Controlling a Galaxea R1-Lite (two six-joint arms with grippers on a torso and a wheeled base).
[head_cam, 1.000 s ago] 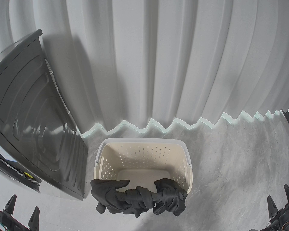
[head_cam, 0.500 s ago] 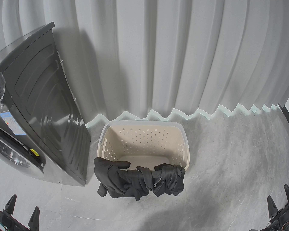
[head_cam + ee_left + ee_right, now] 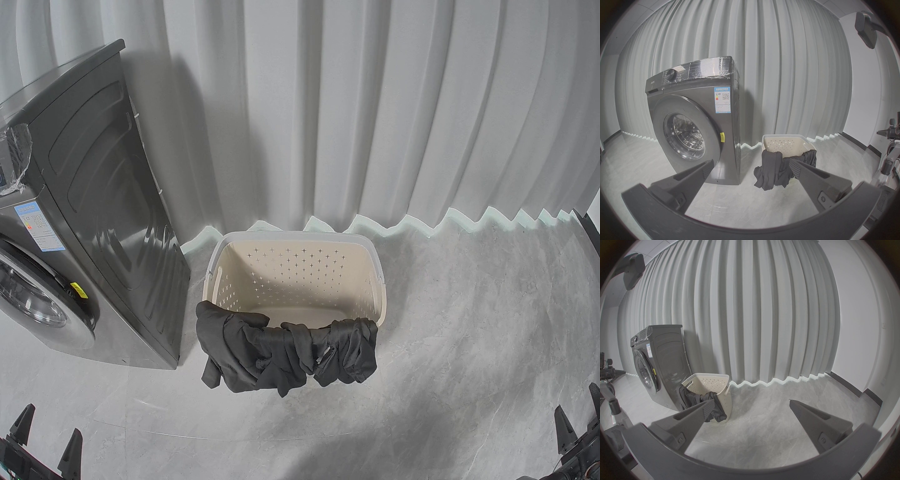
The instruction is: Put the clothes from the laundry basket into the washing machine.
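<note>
A cream laundry basket (image 3: 294, 240) (image 3: 785, 137) (image 3: 706, 379) stands on the grey floor against the curtain. A dark grey garment (image 3: 284, 353) (image 3: 778, 168) (image 3: 700, 401) hangs over its near rim. To the basket's left stands the dark grey washing machine (image 3: 81, 206) (image 3: 693, 118) (image 3: 659, 358), its round door shut. My left gripper (image 3: 47, 437) (image 3: 751, 165) is open at the lower left, well short of the basket. My right gripper (image 3: 578, 412) (image 3: 751, 405) is open at the lower right, with nothing between its fingers.
A white pleated curtain (image 3: 350, 112) covers the wall behind the basket and machine. The grey marbled floor (image 3: 487, 325) stretches open to the right of the basket and in front of it. A dark baseboard (image 3: 853, 387) runs along the right wall.
The whole head view has shifted: basket and washing machine sit farther off and more of the machine's front shows, so the camera moved. Both grippers keep their places in the picture.
</note>
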